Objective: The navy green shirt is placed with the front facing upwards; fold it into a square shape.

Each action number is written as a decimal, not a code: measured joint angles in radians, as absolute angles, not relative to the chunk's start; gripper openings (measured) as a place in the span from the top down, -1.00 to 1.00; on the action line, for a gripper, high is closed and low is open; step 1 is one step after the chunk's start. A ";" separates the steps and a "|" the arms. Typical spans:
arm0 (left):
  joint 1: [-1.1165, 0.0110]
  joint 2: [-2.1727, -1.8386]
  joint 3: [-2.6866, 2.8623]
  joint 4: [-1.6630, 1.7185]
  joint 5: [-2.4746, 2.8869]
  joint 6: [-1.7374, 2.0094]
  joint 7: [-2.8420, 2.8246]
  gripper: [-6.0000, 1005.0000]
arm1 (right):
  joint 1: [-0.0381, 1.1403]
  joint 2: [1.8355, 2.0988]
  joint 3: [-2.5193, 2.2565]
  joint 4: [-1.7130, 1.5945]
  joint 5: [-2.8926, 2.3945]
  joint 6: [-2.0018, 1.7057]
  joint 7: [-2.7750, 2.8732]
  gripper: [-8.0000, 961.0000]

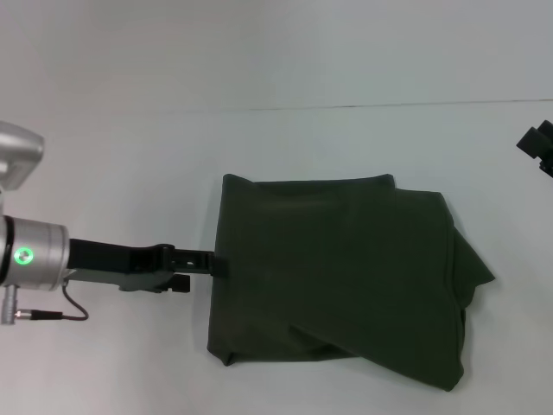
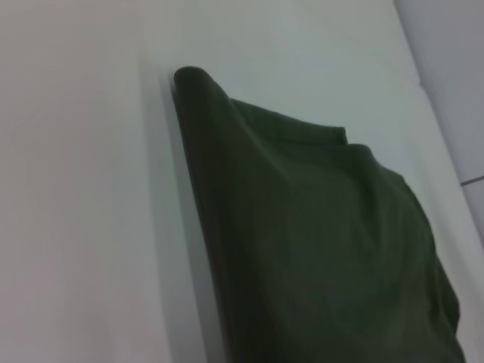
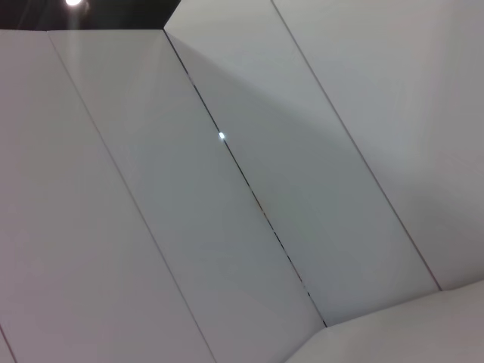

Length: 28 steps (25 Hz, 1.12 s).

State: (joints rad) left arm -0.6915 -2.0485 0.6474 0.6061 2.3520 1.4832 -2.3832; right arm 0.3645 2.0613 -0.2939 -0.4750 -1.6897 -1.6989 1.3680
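The navy green shirt (image 1: 337, 268) lies folded into a rough square on the white table (image 1: 130, 147), plain green side up, no lettering showing. A loose flap sticks out at its right edge and a fold runs diagonally across its near part. My left gripper (image 1: 218, 262) reaches in low from the left and its tip meets the middle of the shirt's left edge. The left wrist view shows that edge of the shirt (image 2: 318, 249) close up, slightly humped. My right gripper (image 1: 537, 145) hangs at the far right, well away from the cloth.
A thin seam line (image 1: 389, 107) crosses the white surface behind the shirt. The right wrist view shows only white panels (image 3: 227, 227) with dark seams. A cable (image 1: 73, 309) loops under my left arm.
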 joint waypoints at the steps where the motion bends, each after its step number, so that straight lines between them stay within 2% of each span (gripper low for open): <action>1: -0.697 -2.050 0.653 0.599 2.356 1.475 -2.386 -0.89 | 0.365 2.061 -0.294 -0.475 -1.690 -1.699 1.368 -0.45; 28: -0.747 -2.070 0.773 0.532 2.359 1.418 -2.433 -0.89 | 0.375 2.060 -0.300 -0.477 -1.700 -1.675 1.360 -0.45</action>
